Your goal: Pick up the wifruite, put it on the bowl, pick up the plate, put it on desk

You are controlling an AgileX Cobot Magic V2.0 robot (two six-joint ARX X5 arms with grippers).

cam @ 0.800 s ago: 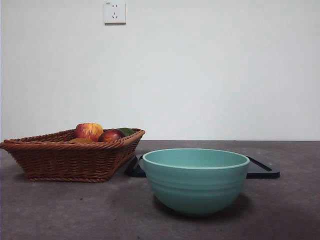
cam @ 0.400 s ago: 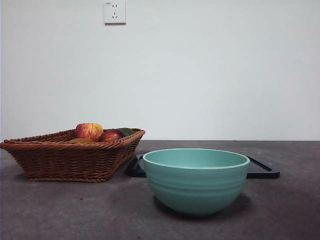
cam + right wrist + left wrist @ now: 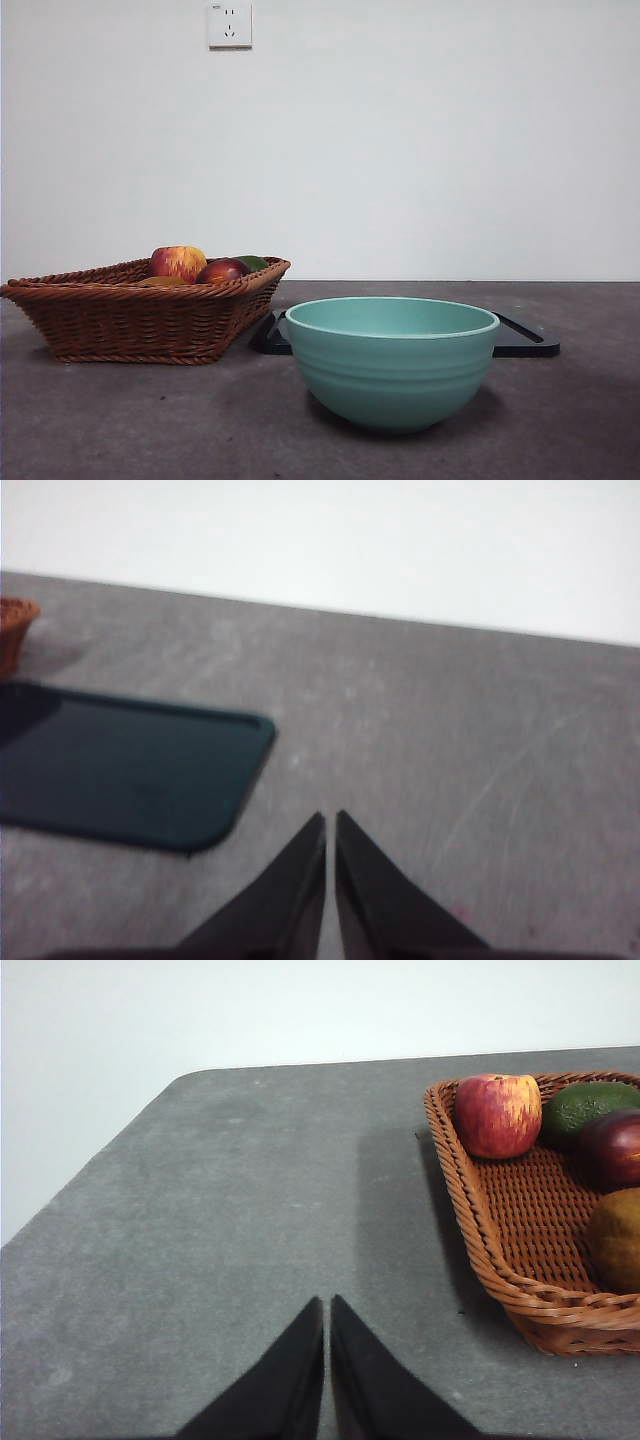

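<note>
The wifruite [image 3: 615, 1238], a dull brownish-orange oval, lies in the wicker basket [image 3: 505, 1265] beside a dark red fruit [image 3: 612, 1148]; in the front view only its top [image 3: 162, 282] shows over the basket rim. The mint-green ribbed bowl [image 3: 391, 361] stands on the desk [image 3: 120, 420] in front, empty. The plate [image 3: 130, 770], a dark flat rounded-corner tray, lies behind the bowl [image 3: 525, 338]. My left gripper [image 3: 327, 1305] is shut and empty over bare desk, left of the basket. My right gripper [image 3: 330, 820] is shut and empty over bare desk beside the plate.
The basket [image 3: 140, 310] at the left also holds a red-and-yellow apple [image 3: 178, 262] and a green fruit [image 3: 585, 1105]. A wall socket [image 3: 229, 24] sits on the white wall behind. The desk's far edge meets the wall.
</note>
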